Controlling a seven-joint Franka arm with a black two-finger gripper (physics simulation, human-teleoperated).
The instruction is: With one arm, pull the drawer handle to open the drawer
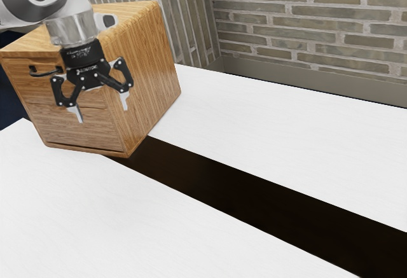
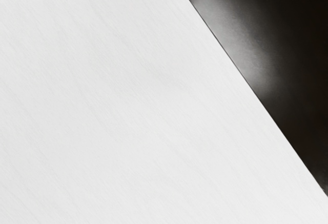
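Observation:
A wooden cabinet [image 1: 137, 68] stands at the back of the exterior view's left, on the white table [image 1: 273, 138]. Its front face carries a drawer with a thin black handle [image 1: 39, 71] near the top. My black gripper [image 1: 100, 107] hangs in front of that face, to the right of the handle and slightly lower, pointing down. Its fingers [image 1: 77, 111] are spread apart with nothing between them. In the wrist view, white table surface [image 2: 118, 111] lies below the hand beside a dark band [image 2: 277, 44].
A dark strip [image 1: 267, 208] crosses the table diagonally between two white halves. A brick wall [image 1: 305, 17] runs along the back. The cabinet's lower drawer front [image 1: 82, 128] sits just under my gripper.

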